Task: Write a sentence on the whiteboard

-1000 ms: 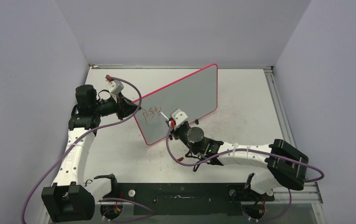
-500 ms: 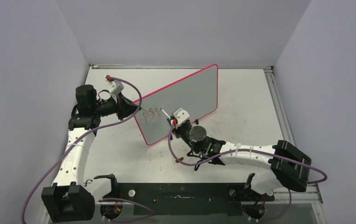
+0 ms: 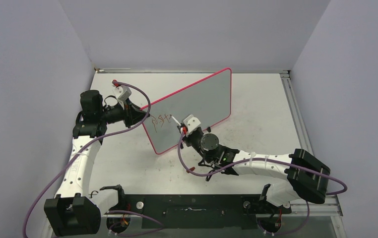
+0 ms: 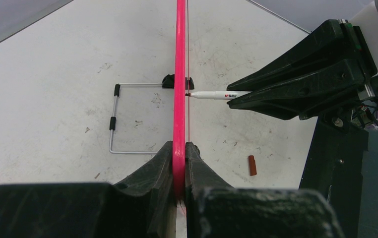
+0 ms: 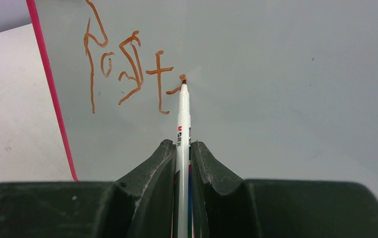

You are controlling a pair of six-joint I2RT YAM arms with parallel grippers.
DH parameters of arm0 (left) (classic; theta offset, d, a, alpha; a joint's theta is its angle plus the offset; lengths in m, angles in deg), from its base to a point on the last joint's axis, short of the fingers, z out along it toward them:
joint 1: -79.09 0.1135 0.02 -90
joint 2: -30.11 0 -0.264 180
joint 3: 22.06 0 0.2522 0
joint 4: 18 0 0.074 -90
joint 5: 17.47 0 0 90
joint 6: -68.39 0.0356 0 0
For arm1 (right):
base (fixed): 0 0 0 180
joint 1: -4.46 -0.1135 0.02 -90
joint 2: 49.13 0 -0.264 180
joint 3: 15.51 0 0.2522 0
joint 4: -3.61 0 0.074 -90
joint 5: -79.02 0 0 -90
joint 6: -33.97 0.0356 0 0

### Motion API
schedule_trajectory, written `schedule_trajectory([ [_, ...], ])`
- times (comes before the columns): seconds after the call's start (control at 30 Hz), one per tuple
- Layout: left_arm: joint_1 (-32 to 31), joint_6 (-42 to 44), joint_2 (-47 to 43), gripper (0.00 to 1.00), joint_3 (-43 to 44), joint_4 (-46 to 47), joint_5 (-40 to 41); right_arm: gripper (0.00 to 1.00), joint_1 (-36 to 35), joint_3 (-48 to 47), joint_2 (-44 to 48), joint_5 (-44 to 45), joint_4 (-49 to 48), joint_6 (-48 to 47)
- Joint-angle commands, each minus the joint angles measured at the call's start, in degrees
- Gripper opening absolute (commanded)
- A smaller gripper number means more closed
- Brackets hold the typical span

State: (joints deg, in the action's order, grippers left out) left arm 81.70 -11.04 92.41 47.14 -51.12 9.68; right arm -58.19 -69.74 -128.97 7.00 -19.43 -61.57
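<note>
Steadiness counts: the left claw (image 4: pixel 179 151) clamps the left rim of the whiteboard (image 3: pixel 197 96), upright mid-counter (image 3: pixel 261 114). The right claw (image 5: pixel 181 148) pinches the marker (image 5: pixel 183 111) — tip touching just right of the sentence (image 5: pixel 122 69). Light pressure and short strokes should suit.

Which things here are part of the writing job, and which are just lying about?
In use: whiteboard, its wire stand, marker, writing, left pincer clamped on its rim, right pincer gripping the marker.
Lying about: red cap.
</note>
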Motion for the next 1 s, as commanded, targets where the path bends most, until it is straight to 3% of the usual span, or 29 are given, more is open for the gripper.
schedule_trajectory([
  [0.0,-0.2,2.5,0.1,0.00,0.8,-3.0,0.6,0.05,0.2,-2.9,-1.3,0.1,-2.4,-0.5],
  [0.97,-0.2,2.5,0.3,0.00,0.9,-3.0,0.5,0.05,0.1,1.4,-1.5,3.2,1.2,4.8],
])
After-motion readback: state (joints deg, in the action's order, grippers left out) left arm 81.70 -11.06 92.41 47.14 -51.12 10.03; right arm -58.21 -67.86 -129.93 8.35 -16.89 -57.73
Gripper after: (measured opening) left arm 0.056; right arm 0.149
